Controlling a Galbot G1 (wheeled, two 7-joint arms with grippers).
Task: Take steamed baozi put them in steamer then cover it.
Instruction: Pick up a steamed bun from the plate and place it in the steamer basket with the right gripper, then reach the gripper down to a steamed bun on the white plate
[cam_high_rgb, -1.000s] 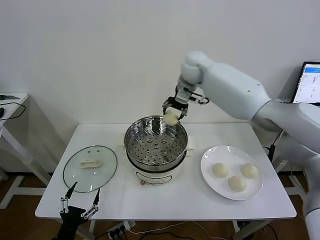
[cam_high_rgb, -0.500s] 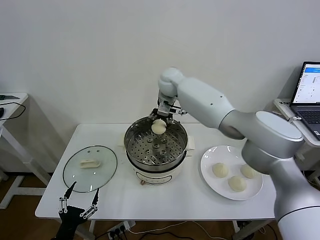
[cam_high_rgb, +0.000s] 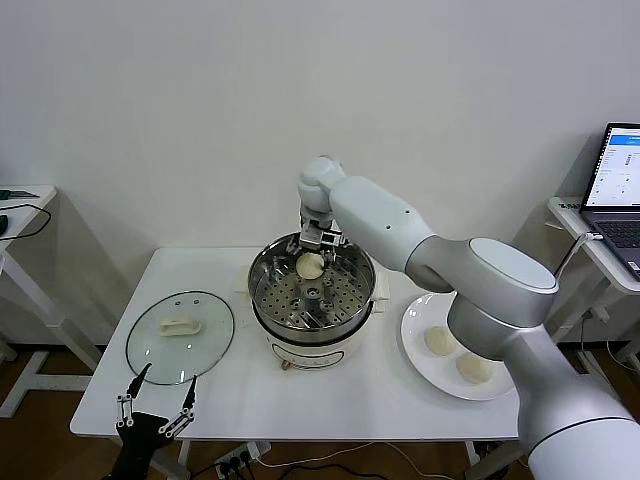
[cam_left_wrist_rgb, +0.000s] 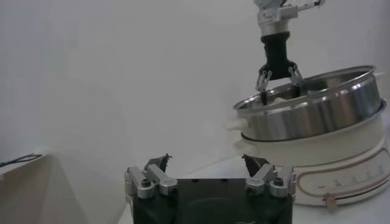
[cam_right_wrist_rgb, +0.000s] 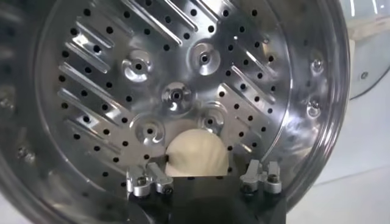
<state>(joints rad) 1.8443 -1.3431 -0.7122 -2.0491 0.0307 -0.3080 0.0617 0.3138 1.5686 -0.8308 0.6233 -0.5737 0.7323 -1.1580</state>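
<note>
Bun released on steamer tray, directly beneath spread right gripper.

Steamed baozi (cam_right_wrist_rgb: 196, 153) resting on perforated tray of steamer (cam_high_rgb: 352, 300), just under right gripper (cam_right_wrist_rgb: 205, 180); jaws spread either side, apparently clear of the dough, no grasp. Round form, no evident long axis; pleated top not discernible, facing undetermined. Risks judged: fingertips (cam_right_wrist_rgb: 149, 181) close beside the bun, so sideways withdrawal could nudge or roll it; soft dough may stick and lift with the jaws; low retreat could clip the steamer rim. Cover (cam_high_rgb: 180, 335) lying on table, well away from that gripper. Left gripper (cam_high_rgb: 157, 410) parked low, fingers spread, holding nothing.
</note>
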